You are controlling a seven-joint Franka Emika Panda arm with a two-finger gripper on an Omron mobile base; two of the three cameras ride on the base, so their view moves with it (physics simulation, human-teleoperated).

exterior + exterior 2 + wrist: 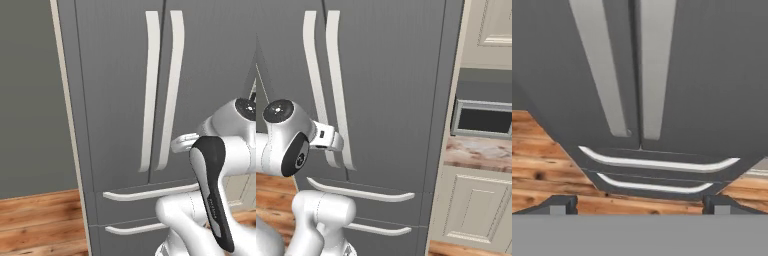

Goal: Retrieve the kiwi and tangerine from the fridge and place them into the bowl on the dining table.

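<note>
The grey fridge (115,75) stands right in front of me with both upper doors shut. Its two long white handles (150,90) (336,85) run side by side down the middle seam. My gripper (639,207) is open with nothing between its fingertips (559,205), and it points at the lower ends of the handles and the two drawer handles (657,164). My hand (184,143) hovers well back from the right door's handle. The kiwi, tangerine, bowl and dining table are out of view.
A wall counter with cream cabinets (476,210) and a dark oven-like opening (483,120) stand to the right of the fridge. A plain grey wall (30,100) is on its left. The wooden floor (40,220) lies below.
</note>
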